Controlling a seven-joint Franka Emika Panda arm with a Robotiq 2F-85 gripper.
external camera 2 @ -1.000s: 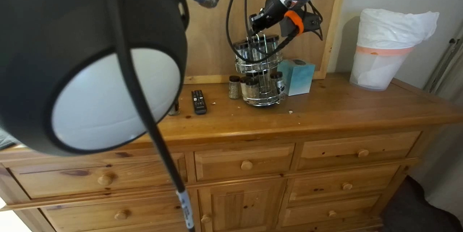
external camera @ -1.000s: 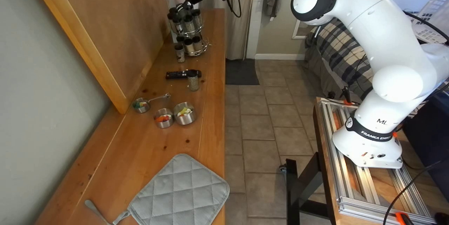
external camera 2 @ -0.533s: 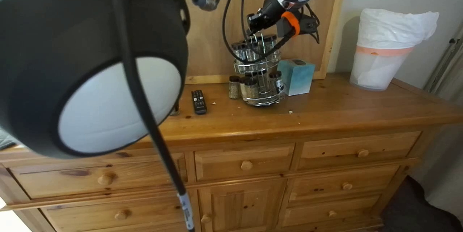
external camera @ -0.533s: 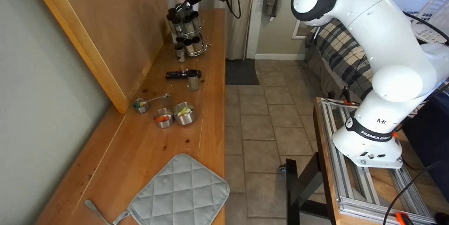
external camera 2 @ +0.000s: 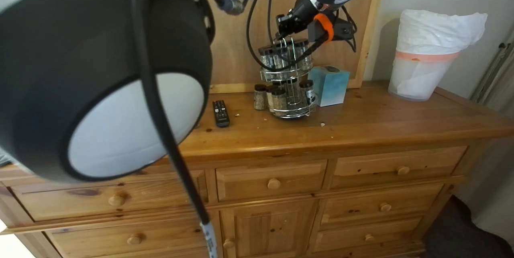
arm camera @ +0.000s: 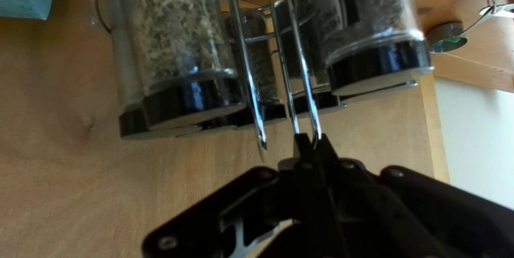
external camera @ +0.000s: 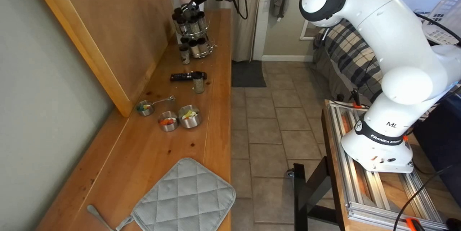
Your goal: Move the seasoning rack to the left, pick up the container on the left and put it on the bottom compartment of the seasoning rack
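Gripper (arm camera: pixel 312 142): clamped on the wire top of the seasoning rack (external camera 2: pixel 286 76);
Loose jar (external camera 2: pixel 260 99): standing just beside it, on the dresser (external camera 2: pixel 377 113);
Remote (external camera: pixel 182 76): over by another jar (external camera: pixel 198 84)

In an exterior view, open desk (external camera 2: pixel 373 119) lies between bin (external camera 2: pixel 421 74) and blue box (external camera 2: pixel 330 87) and in front of the seasoning rack (external camera 2: pixel 286 75). Box and loose jar (external camera 2: pixel 260 98) closely flank the rack; a cable loop (external camera 2: pixel 307 53) and the pinched jaws crowd its top.
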